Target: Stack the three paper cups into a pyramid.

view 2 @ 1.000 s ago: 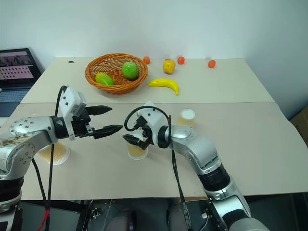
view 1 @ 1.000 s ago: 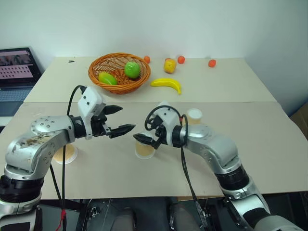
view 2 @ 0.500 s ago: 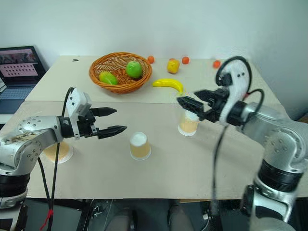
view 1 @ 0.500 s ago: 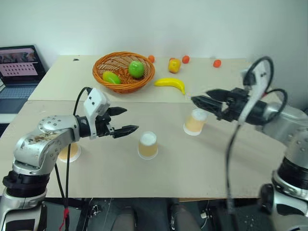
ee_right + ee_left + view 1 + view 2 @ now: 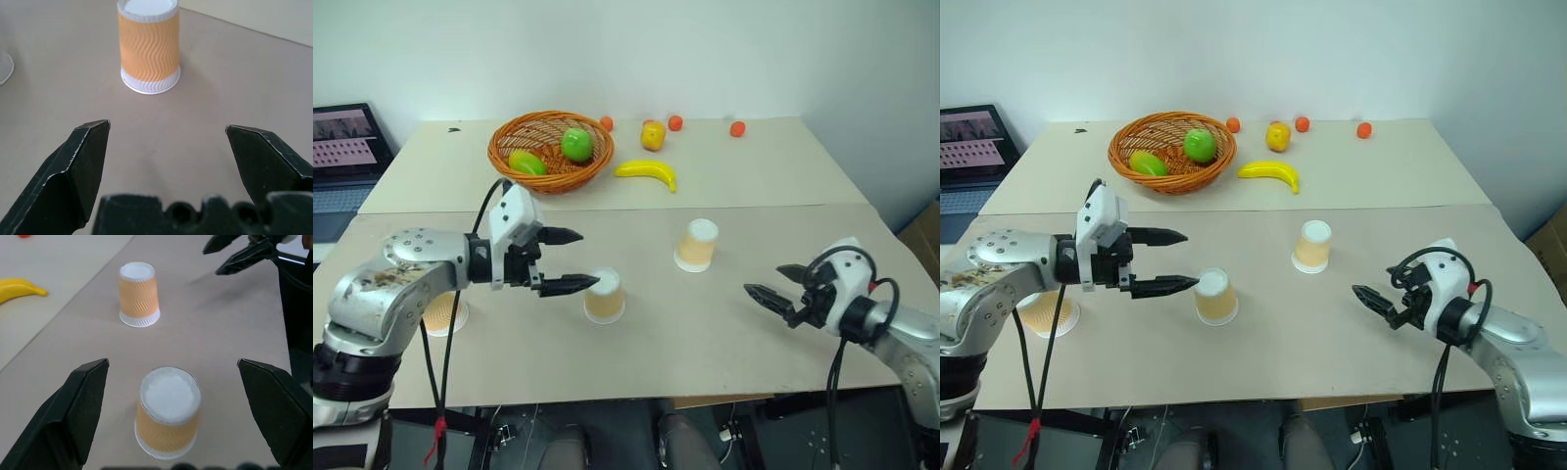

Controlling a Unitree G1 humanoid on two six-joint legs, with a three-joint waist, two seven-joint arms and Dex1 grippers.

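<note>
Change, right arm: we are seeing the right gripper [image 5: 771,289] now out at the right of the tabletop [image 5: 754,176]; a second ago it was crowding the middle cup [image 5: 605,296], and it is now well apart from every cup.
Change, left arm: we are seeing the left gripper [image 5: 570,260] staying close to its earlier spot, just left of the middle cup.
Left arm pose: we are watching it reaching in from the left, its gripper pointing toward the right, fingers spread wide and empty, the lower fingertip just beside the middle cup; contact looks unlikely, though we cannot be sure.
Right arm pose: we are watching it lying low, its gripper pointing left toward the right-hand cup [image 5: 697,245], fingers spread and holding nothing.
Cups: we are finding all three standing upside down and apart on the tabletop, none stacked; the third cup [image 5: 441,314] is partly hidden behind the left arm near the left edge.
Behind: we are noting a basket [image 5: 519,172] and a banana [image 5: 646,173] farther back.
</note>
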